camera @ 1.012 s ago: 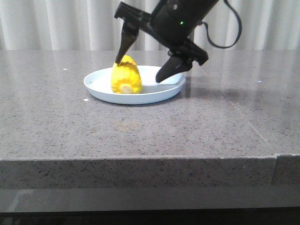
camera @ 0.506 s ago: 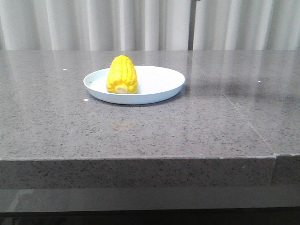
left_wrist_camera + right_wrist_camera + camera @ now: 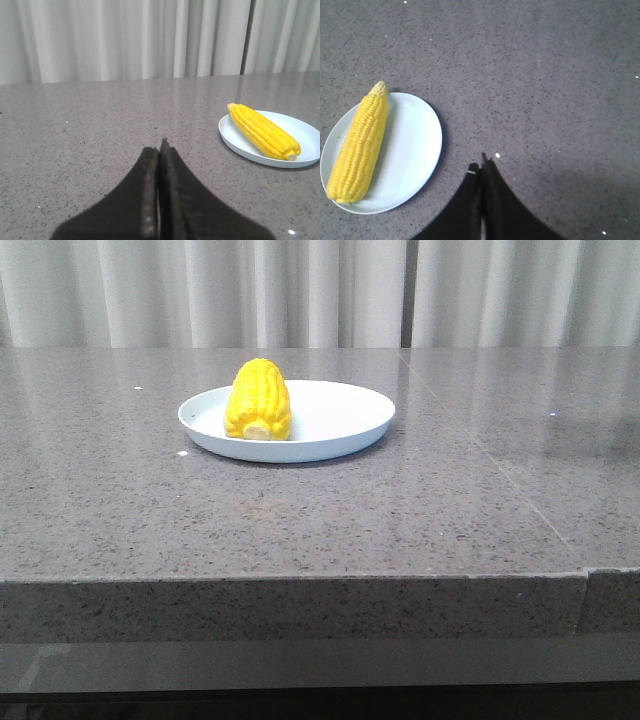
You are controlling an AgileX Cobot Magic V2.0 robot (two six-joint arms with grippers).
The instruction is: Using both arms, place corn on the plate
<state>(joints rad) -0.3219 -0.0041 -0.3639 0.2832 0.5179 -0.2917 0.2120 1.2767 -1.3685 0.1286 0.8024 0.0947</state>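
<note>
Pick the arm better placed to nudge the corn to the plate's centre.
Right, probably. Its gripper, shut, hangs just past the plate rim, looking down on the corn. The left gripper, also shut, sits farther off across bare table.

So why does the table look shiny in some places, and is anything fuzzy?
Front view: the table mirrors the pale curtains as soft streaks, and the corn is sharp. Left wrist view: the shut left tool looks blurry up close. Right wrist view: the plate casts a thin shadow.
</note>
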